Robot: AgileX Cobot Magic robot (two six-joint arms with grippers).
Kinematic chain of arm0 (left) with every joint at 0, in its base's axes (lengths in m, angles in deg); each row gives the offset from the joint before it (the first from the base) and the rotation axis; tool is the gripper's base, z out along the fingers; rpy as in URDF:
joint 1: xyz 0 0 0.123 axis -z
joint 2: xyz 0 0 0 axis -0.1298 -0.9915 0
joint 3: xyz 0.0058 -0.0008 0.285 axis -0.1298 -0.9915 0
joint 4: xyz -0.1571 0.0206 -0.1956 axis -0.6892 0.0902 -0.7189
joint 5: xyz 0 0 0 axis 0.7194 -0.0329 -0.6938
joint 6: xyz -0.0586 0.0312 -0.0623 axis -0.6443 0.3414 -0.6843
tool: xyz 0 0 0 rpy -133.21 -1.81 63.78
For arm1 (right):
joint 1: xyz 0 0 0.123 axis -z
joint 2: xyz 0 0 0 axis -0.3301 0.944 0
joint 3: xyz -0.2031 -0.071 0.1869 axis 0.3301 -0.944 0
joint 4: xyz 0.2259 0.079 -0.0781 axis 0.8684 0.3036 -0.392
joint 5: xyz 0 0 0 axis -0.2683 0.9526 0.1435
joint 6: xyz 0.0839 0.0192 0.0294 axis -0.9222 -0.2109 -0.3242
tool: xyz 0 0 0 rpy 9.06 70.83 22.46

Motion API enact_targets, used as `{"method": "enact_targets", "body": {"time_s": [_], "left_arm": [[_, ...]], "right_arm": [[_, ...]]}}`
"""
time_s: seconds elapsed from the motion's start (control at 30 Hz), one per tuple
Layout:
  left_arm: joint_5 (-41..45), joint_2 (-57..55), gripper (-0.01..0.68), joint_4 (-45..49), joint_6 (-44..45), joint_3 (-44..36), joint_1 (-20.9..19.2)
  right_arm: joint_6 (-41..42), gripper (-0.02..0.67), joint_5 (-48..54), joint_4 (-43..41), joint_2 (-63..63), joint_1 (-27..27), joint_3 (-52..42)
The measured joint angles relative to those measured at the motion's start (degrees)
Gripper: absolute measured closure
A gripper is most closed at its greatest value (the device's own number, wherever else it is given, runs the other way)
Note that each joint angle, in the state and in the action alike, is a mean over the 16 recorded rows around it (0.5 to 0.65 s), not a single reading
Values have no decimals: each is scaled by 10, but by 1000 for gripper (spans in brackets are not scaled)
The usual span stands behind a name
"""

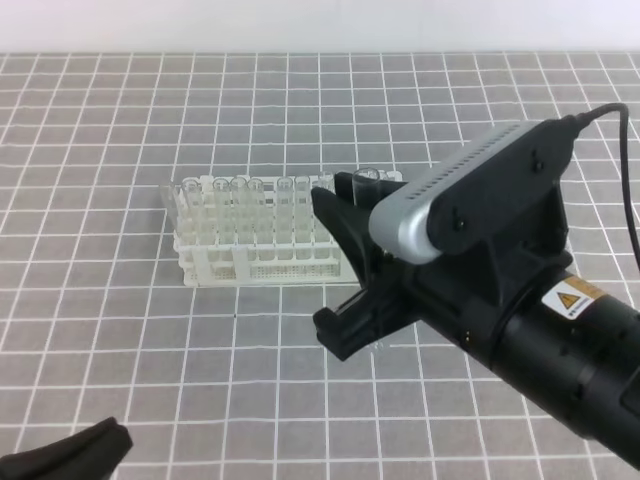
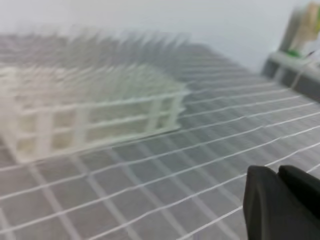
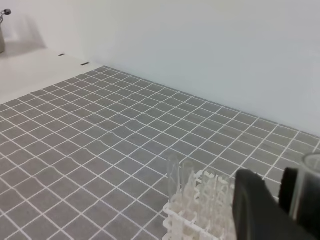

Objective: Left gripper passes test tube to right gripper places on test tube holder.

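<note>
The white test tube holder (image 1: 262, 262) stands on the gridded mat with several clear tubes in it. It also shows blurred in the left wrist view (image 2: 95, 117) and low in the right wrist view (image 3: 192, 220). My right gripper (image 1: 350, 262) hovers just in front of and to the right of the holder, shut on the test tube (image 1: 368, 180). The tube stands about upright, its open rim above the fingers. It shows as clear glass (image 3: 309, 187) between the black fingers (image 3: 255, 210). My left gripper (image 1: 95, 442) sits low at the front left, shut and holding nothing (image 2: 279, 175).
A grey mat with a white grid (image 1: 150, 120) covers the table up to a white wall (image 3: 200, 45). Beyond the mat's right edge in the left wrist view stands some blurred equipment (image 2: 300, 35).
</note>
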Motion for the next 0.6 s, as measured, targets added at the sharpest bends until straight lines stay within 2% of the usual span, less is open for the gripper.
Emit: {"method": "enact_targets", "body": {"time_s": [0.3, 0.6], "left_arm": [[102, 1, 658, 8, -6, -4, 2], [136, 1, 658, 7, -5, -3, 2]], "right_arm": [[5, 566, 3, 2, 0, 0, 0], [19, 566, 9, 11, 0, 0, 0]]}}
